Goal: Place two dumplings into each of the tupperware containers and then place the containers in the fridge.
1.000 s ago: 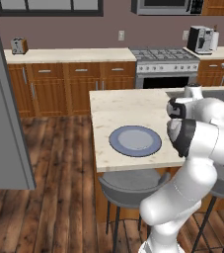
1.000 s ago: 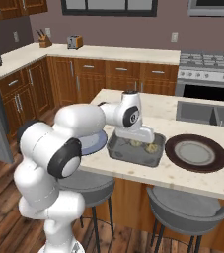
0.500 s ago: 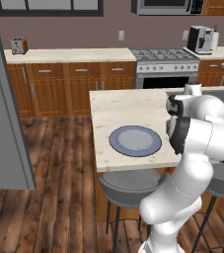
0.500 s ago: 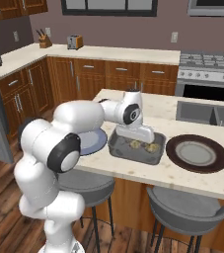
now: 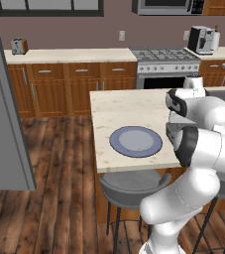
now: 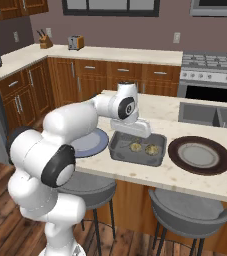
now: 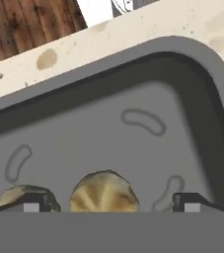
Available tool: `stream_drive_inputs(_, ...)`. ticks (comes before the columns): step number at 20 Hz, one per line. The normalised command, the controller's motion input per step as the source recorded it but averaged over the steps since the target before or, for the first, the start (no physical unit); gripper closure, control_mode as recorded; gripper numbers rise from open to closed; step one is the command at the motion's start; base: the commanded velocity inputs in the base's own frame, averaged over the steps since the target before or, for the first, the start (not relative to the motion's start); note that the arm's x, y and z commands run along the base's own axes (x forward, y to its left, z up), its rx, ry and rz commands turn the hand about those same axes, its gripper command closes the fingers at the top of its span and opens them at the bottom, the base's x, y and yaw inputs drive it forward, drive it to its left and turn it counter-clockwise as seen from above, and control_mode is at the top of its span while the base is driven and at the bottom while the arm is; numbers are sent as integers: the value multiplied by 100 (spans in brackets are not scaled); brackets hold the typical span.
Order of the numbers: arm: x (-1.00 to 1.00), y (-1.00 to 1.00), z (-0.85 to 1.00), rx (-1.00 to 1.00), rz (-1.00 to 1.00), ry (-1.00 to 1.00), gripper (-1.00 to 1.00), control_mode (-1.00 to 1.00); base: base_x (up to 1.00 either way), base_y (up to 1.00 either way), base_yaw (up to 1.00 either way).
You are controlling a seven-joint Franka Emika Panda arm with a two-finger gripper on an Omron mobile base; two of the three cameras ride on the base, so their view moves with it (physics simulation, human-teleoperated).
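Note:
A grey tupperware container (image 6: 119,152) sits on the island counter between two plates. Two tan dumplings (image 6: 135,147) (image 6: 151,148) lie side by side in it. My gripper (image 6: 133,136) hangs just above the tub's back left part, pointing down into it. In the hand view the tub's floor (image 7: 108,143) lies close below, and one dumpling (image 7: 103,190) sits between my fingertips (image 7: 191,203) with gaps on both sides. A second dumpling (image 7: 20,194) lies beside the other tip. My gripper (image 7: 111,203) is open and holds nothing. The fridge door (image 5: 5,124) stands open at the left.
A round blue-grey plate (image 5: 135,141) lies left of the tub, and a dark brown plate (image 6: 199,155) right of it. A sink (image 6: 210,115) is set in the counter behind. Stools (image 6: 190,212) stand below the island's front edge. A stove (image 5: 166,57) is at the back wall.
The jaws have spread a little wider over the tub. The arm has lifted a little, and both dumplings lie where they were.

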Motion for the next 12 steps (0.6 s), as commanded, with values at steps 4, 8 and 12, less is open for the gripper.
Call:
stream_drive_inputs(4, -41, 6, 74, 0, 18, -23, -100, -100, 0, 0, 0)
stream_drive_inputs(8, -73, 27, 29, -1, 41, -11, -100, -100, 0, 0, 0)
stream_drive_inputs(12, -32, 54, 4, -10, 45, 4, -100, -100, 0, 0, 0)
